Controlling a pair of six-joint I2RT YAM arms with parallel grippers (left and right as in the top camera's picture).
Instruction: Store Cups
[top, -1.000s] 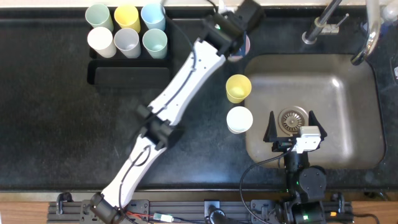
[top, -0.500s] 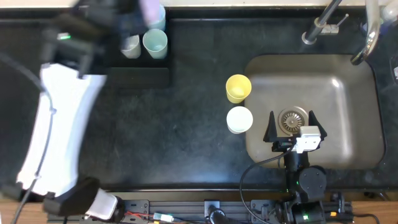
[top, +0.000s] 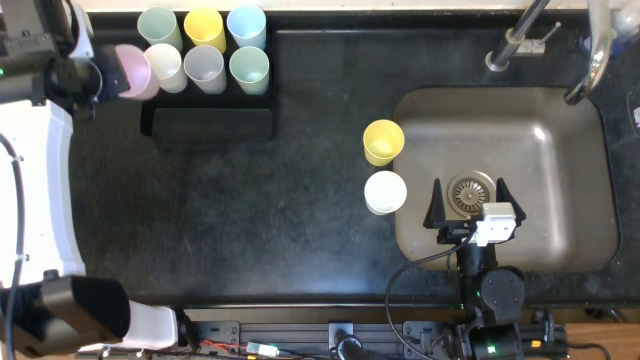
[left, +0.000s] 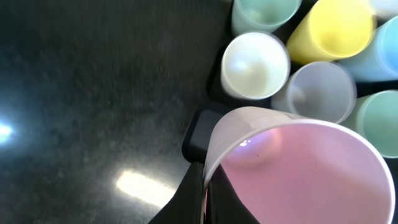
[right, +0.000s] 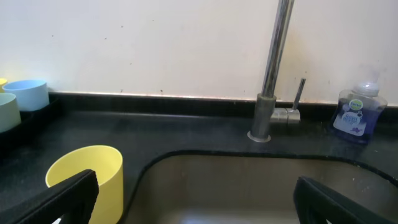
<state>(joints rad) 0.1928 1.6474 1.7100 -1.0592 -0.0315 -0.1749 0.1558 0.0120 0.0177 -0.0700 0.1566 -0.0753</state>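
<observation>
A black rack (top: 208, 122) at the back left holds several cups, among them a white cup (left: 255, 65), a yellow one (left: 333, 31) and a grey one (left: 320, 92). My left gripper (top: 98, 76) is shut on the rim of a pink cup (top: 131, 72), held tilted just left of the rack, above the white cup's corner. A yellow cup (top: 383, 141) and a white cup (top: 385, 192) stand on the counter by the sink's left edge. My right gripper (top: 470, 206) hangs open over the sink (top: 560, 230), holding nothing.
The faucet (right: 273, 68) and a soap bottle (right: 356, 112) stand behind the sink. The rack's front row (top: 208, 122) is unoccupied. Dark counter (top: 250, 230) stretches between the rack and the sink.
The left arm swung from the sink's back edge across to the far left, carrying the pink cup to the rack's left end. The right arm stayed still.
</observation>
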